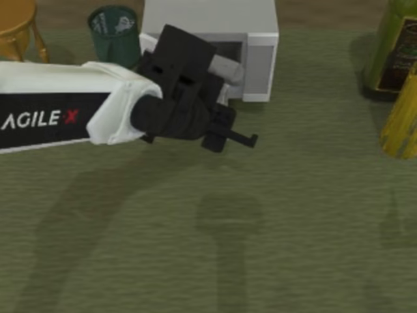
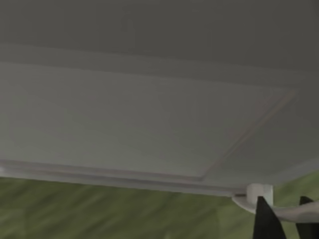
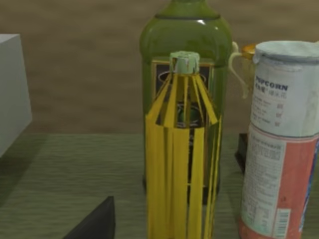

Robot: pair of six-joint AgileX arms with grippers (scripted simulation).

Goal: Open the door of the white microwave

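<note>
**Left end effector at the microwave door handle**

The left end effector, black and two-fingered, sits at the front of the boxy white-and-light-grey microwave near the bench's far edge, left of the middle. In the left wrist view its two dark fingertips stand on either side of the slim white bar handle, with a narrow gap between them; whether they press on the bar cannot be told. The flat white door with its light-grey window fills most of that view, seen close and at a slant. From above, the left arm's white sleeve and black wrist cover most of the door, which juts out a little from the microwave's front; the plain grey control strip shows at the right end of the front.

Just left of the microwave, along the far edge, stands a dark green cup, and at the far left corner an orange stool-like object. At the right edge of the green textured bench stand a dark green glass bottle and a yellow slatted cage-like object; beside them is a red-and-white popcorn canister.

The right end effector shows only as a dark tip in its own wrist view, near the bottle group; its state cannot be told.
</note>
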